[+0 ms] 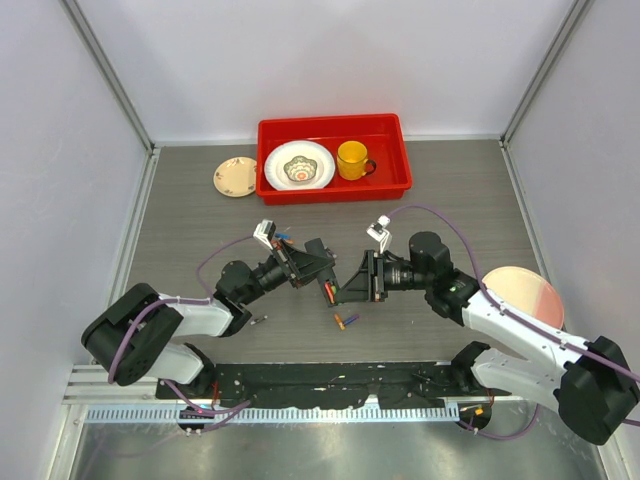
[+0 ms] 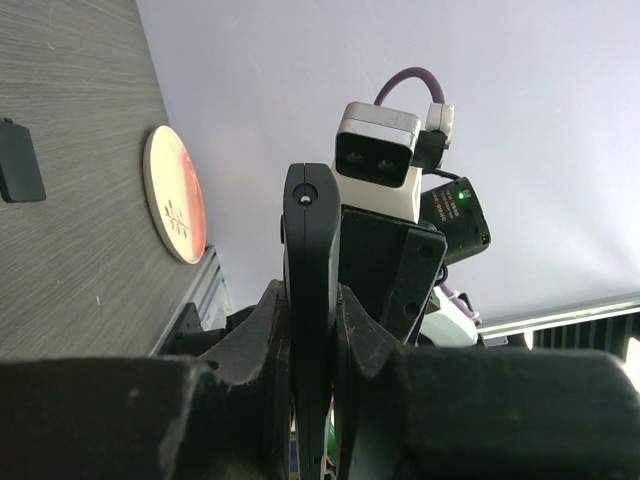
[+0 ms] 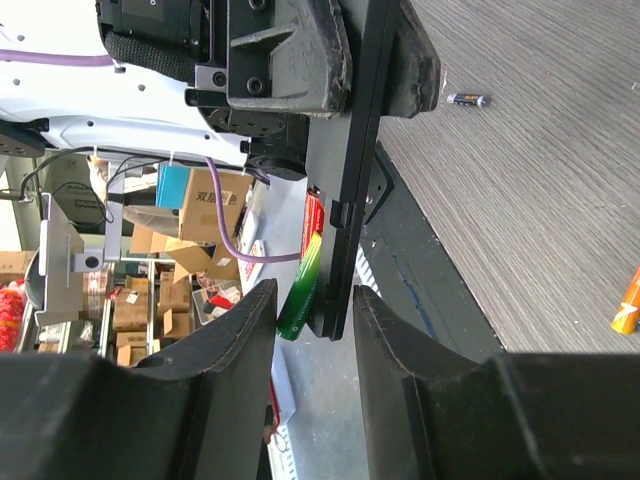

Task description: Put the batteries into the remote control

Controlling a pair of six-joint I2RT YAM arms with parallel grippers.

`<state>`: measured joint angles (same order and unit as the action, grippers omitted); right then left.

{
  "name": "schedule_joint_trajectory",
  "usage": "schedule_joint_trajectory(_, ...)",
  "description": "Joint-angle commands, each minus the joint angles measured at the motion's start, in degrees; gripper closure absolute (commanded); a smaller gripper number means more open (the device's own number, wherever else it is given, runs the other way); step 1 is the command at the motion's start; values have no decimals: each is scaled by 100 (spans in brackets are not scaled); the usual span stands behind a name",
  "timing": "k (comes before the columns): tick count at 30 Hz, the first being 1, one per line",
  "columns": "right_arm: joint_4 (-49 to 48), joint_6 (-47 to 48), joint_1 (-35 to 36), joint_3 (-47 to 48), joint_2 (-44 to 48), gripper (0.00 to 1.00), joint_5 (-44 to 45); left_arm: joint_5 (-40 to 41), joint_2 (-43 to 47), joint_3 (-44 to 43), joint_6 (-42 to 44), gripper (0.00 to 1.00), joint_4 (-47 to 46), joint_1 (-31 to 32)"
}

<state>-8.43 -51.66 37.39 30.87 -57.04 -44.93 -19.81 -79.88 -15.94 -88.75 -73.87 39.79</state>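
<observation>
My left gripper (image 1: pixel 320 272) is shut on the black remote control (image 2: pixel 310 230) and holds it edge-on above the table. In the right wrist view the remote (image 3: pixel 352 150) reaches down between the fingers of my right gripper (image 3: pixel 312 300), which is open with a gap on both sides. A green battery and a red battery (image 3: pixel 303 275) lie against the remote's end, between those fingers. Two loose batteries (image 1: pixel 345 321) lie on the table below the grippers, and several more (image 1: pixel 281 238) lie behind the left wrist.
A red tray (image 1: pixel 400 185) at the back holds a patterned plate (image 1: pixel 300 165) and a yellow mug (image 1: pixel 352 160). A small dish (image 1: pixel 235 176) lies to its left. A pink plate (image 1: pixel 525 295) lies at the right, and a small flat black piece (image 2: pixel 20 160) lies near it.
</observation>
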Motion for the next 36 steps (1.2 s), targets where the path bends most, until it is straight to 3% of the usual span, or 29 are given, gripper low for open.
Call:
schedule_joint_trajectory(1, -405, -116, -12, -29, -44, 59, -86, -146, 34, -207, -81, 100, -1016, -6)
schedule_joint_trajectory(36, -1293, -661, -47, -90, -528, 85, 309, -304, 95, -207, -134, 100, -1069, 108)
